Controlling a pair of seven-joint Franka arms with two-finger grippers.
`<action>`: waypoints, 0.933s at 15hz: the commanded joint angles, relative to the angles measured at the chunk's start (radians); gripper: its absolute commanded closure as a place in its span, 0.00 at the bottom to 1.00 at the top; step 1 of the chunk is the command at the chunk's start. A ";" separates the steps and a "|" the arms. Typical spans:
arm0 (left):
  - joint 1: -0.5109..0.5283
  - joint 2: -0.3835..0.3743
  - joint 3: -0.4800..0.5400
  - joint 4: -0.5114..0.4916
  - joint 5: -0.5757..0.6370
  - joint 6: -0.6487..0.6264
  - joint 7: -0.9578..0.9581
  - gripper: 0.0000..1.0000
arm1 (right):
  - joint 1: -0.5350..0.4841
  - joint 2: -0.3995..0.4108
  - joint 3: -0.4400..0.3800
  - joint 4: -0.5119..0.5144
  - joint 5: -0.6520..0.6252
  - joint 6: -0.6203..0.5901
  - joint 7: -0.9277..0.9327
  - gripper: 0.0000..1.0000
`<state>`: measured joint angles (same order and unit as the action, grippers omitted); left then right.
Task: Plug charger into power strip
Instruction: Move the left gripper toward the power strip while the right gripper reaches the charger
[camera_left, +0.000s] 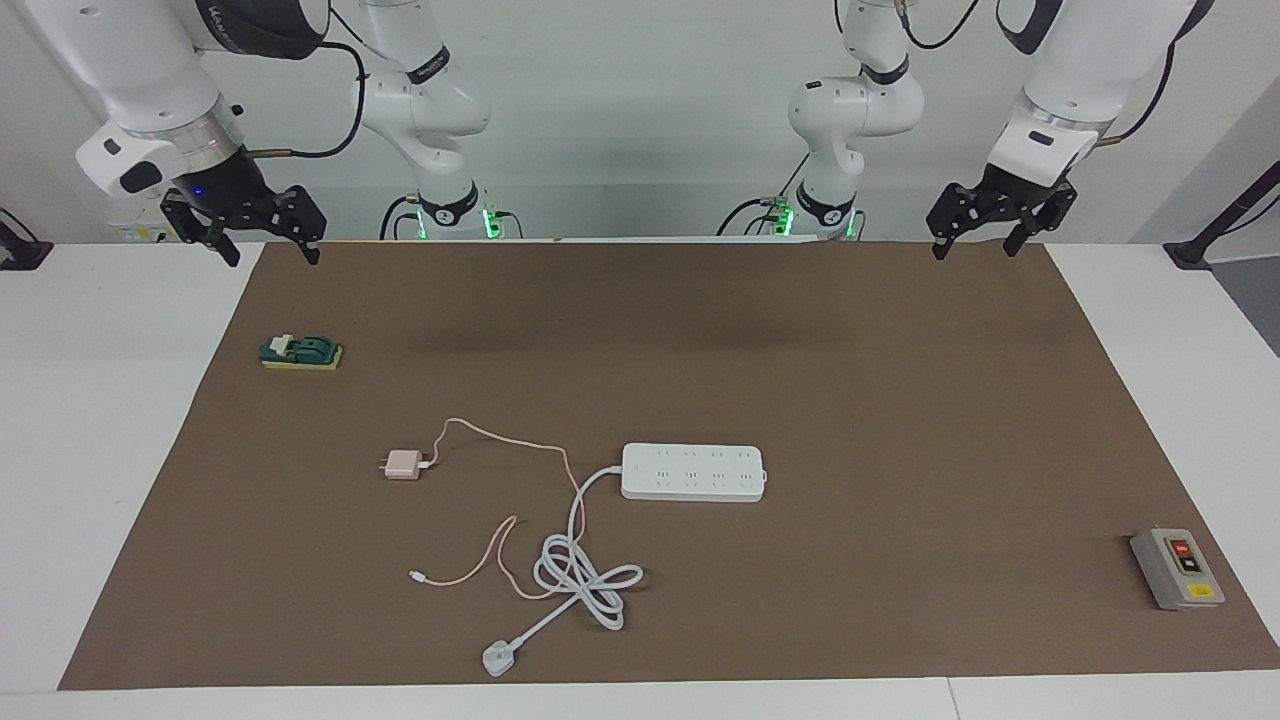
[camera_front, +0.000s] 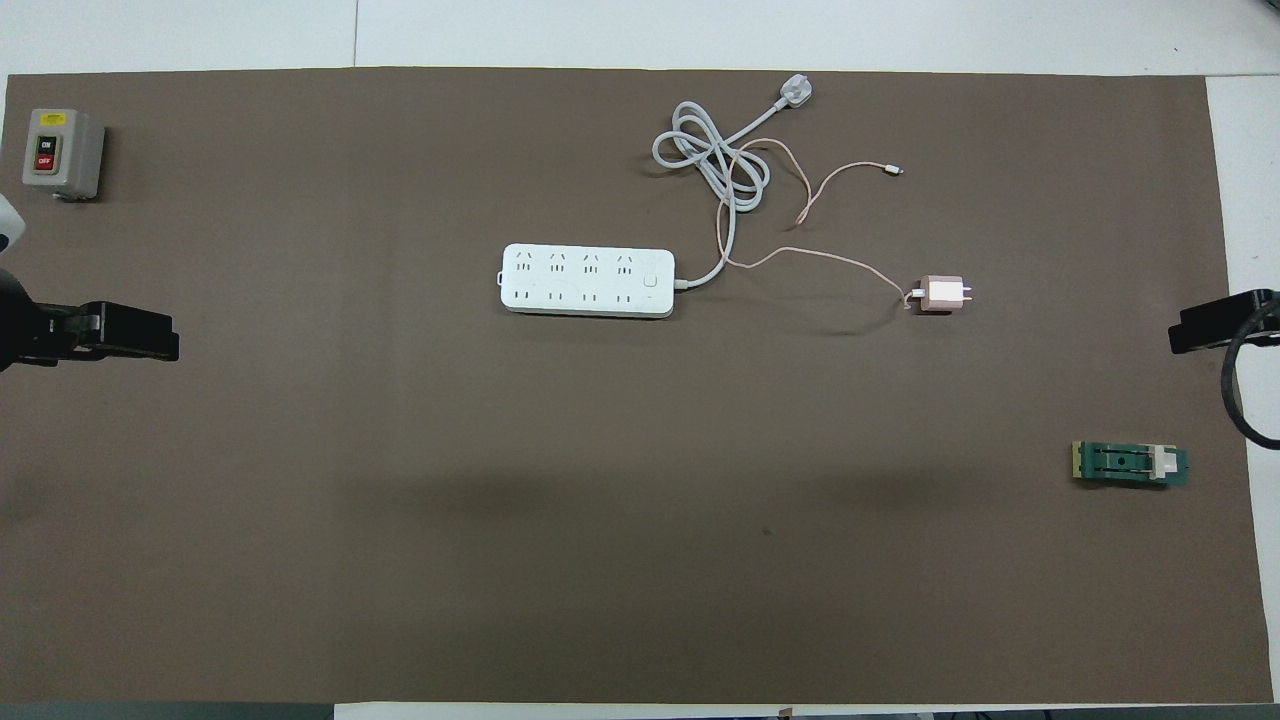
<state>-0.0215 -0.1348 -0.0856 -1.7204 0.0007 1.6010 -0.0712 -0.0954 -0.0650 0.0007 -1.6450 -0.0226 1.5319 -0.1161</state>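
The pale pink charger (camera_left: 404, 464) lies on its side on the brown mat (camera_left: 900, 400), its prongs pointing toward the right arm's end of the table. It also shows in the overhead view (camera_front: 941, 294). Its thin pink cable (camera_left: 520, 445) loops across the mat. The white power strip (camera_left: 693, 472) lies flat, sockets up, beside the charger toward the left arm's end, and shows in the overhead view (camera_front: 588, 281). My right gripper (camera_left: 272, 258) is open and empty, raised over the mat's edge near its base. My left gripper (camera_left: 975, 252) is open and empty over the same edge at its own end.
The strip's thick white cord (camera_left: 585, 580) is coiled farther from the robots, ending in a white three-pin plug (camera_left: 497, 658). A grey box with red and black buttons (camera_left: 1177, 569) sits at the left arm's end. A small green block (camera_left: 301, 352) lies near the right gripper.
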 joint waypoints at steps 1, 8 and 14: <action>-0.015 -0.034 0.010 -0.044 0.008 0.033 -0.002 0.00 | -0.017 -0.007 0.008 0.001 -0.016 0.002 -0.031 0.00; -0.023 -0.043 0.010 -0.062 0.008 0.010 -0.013 0.00 | -0.015 -0.021 0.010 -0.002 -0.014 -0.029 -0.027 0.00; -0.031 -0.126 0.010 -0.233 0.004 0.133 -0.052 0.00 | -0.020 -0.035 0.007 -0.022 0.021 -0.055 0.042 0.00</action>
<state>-0.0365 -0.1720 -0.0865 -1.8081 0.0007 1.6339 -0.1049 -0.0980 -0.0856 -0.0009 -1.6441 -0.0204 1.4759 -0.1306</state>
